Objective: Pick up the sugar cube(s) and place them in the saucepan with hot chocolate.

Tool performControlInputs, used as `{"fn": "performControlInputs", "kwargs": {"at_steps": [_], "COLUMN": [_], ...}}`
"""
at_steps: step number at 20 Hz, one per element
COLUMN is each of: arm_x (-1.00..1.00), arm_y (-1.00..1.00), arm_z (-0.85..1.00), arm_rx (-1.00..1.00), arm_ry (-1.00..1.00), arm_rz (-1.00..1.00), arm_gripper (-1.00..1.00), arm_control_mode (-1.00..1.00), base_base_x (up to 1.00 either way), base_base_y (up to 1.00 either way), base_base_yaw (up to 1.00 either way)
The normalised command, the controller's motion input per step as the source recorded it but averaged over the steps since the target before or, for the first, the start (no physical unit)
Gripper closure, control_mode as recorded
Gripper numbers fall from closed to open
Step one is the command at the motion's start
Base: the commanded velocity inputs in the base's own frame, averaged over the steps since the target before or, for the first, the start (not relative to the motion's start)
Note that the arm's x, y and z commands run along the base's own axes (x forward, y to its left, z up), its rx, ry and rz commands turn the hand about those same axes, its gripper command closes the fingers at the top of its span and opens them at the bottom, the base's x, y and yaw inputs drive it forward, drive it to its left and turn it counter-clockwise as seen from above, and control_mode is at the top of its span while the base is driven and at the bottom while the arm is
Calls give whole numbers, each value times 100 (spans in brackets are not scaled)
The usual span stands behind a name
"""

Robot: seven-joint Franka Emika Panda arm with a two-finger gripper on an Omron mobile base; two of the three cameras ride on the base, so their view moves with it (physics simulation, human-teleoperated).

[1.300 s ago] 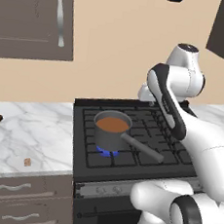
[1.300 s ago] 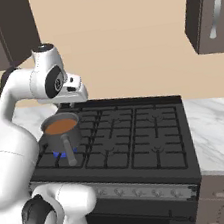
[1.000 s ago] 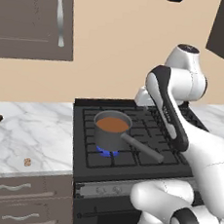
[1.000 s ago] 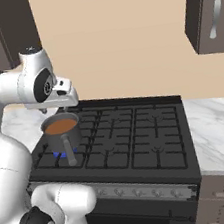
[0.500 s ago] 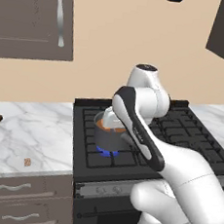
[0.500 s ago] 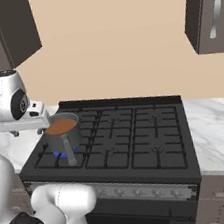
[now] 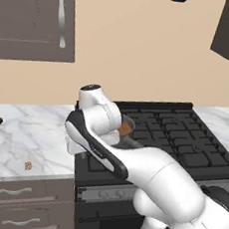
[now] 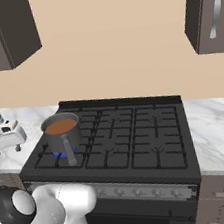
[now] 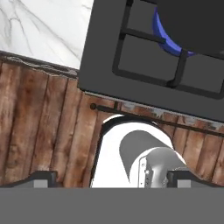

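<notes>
On the stove, front-left burner: saucepan with brown liquid, blue flame under it. Sugar cube lies on the marble counter left of the stove, well apart. Gripper fingertips set wide, holding nothing.

Arm swung far left and low, gripper pointing down, fingers spread wide apart, nothing held.

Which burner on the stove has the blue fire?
The front left burner on the stove, the one under the saucepan of hot chocolate. It glows blue beneath the pan; the other burners are dark and bare.
</notes>
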Motion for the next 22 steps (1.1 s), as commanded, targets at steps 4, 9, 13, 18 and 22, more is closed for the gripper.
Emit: {"fn": "performControlInputs", "kwargs": {"at_steps": [4,9,13,18,22], "arm_x": [0,0,-17,-8,18], "arm_y": [100,87,12,0,0], "arm_z": [-3,-6,-59,-91,-67], "arm_rx": [-22,-13,-1,0,2], "arm_ry": [6,11,8,1,0], "arm_rz": [0,5,17,14,19], "arm_gripper": [-100,-100,-100,-100,-100], "arm_control_mode": [-100,-100,-100,-100,-100], "base_base_x": [0,0,0,0,0], "base_base_y": [0,0,0,0,0], "base_base_yaw": [0,0,0,0,0]}}
